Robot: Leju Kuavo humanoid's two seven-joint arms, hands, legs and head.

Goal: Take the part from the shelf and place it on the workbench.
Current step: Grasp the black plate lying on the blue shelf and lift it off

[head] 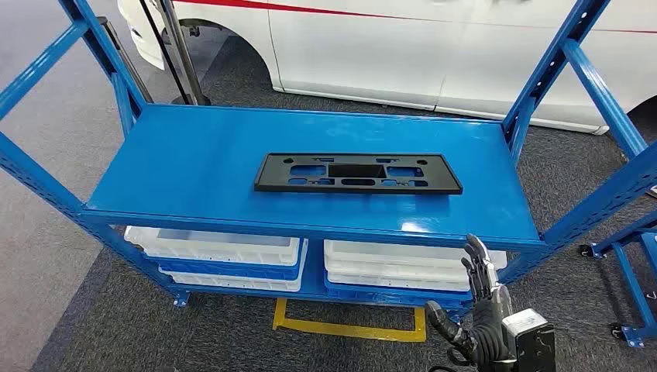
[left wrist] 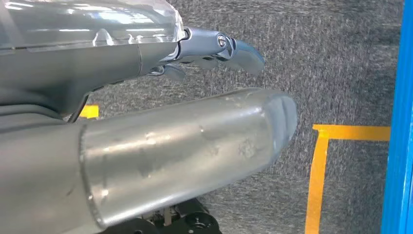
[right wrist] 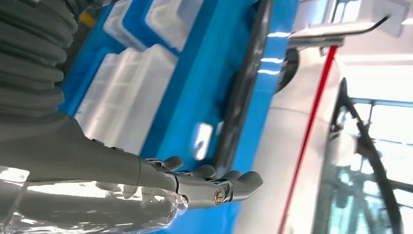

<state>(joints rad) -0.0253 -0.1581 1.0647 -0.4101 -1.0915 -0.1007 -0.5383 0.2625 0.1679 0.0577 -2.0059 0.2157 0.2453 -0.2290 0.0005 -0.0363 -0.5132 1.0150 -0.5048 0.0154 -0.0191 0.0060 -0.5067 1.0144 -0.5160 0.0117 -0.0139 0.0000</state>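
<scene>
No readable text, label or number anywhere — views perhaps too blurred.

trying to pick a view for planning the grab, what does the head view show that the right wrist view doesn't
Head view alone: the whole black part lying flat on the blue shelf, yellow floor tape, dark carpet. Right wrist view alone: the right hand close up, fingers apart and holding nothing. Both: the shelf, white bins beneath, the white car behind, the part edge-on in the wrist view.

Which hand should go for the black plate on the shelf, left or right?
Right, probably. The right hand is raised at the blue metal shelf's front edge, open, facing the flat black plastic part. The left hand hangs low over grey carpet, holding nothing.
</scene>
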